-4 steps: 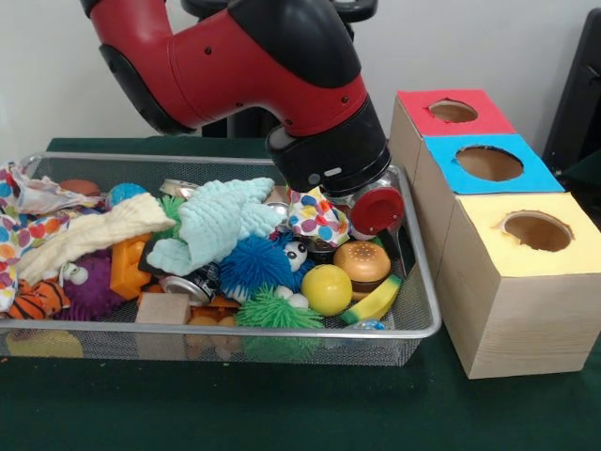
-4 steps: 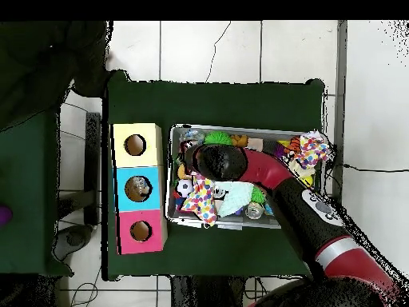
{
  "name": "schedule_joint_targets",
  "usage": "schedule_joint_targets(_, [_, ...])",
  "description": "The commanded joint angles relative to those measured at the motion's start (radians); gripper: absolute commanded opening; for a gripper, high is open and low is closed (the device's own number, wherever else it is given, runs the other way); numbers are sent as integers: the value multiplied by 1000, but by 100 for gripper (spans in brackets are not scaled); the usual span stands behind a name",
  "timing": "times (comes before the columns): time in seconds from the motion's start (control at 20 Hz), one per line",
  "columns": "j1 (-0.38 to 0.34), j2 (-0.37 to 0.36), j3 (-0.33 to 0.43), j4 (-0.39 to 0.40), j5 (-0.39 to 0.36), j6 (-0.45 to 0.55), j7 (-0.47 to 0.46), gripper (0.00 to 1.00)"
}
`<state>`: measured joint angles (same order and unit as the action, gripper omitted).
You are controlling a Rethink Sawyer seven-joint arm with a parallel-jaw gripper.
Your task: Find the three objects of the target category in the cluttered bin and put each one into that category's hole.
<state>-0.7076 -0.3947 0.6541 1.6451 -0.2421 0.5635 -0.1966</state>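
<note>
A wire bin (image 1: 216, 329) is piled with toys and cloths. My gripper (image 1: 343, 221) is down at its right end, mostly hidden under the black wrist (image 1: 329, 160). A polka-dot cloth (image 1: 315, 218) lies right against it; I cannot see whether it is held. Close by are a burger toy (image 1: 362, 263), a yellow ball (image 1: 326, 288), a banana (image 1: 374, 303) and a blue spiky ball (image 1: 255, 263). Beside the bin stand three wooden boxes with holes: red (image 1: 451, 113), blue (image 1: 488, 164) and yellow (image 1: 535, 230). From overhead the arm (image 2: 264, 172) crosses the bin (image 2: 224, 226).
A light blue knit cloth (image 1: 225, 221), a cream cloth (image 1: 94, 235), a second dotted cloth (image 1: 23, 216), a purple spiky ball (image 1: 89, 287), a tiger toy (image 1: 38, 301), a wooden block (image 1: 164, 308) and a green spiky ball (image 1: 272, 310) fill the rest of the bin. Green cloth covers the table (image 1: 282, 404).
</note>
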Motion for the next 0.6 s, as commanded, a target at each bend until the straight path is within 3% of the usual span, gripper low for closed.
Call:
schedule_joint_targets(0.05, [-26,-13,-25,-8,30,53,229,0])
schedule_joint_targets(0.5, [-28,-18,-35,0,39,63,239,0])
schedule_joint_targets(0.55, [-20,-22,-46,-6,36,67,240,100])
schedule_joint_targets(0.6, [-20,-22,-46,-6,34,66,238,100])
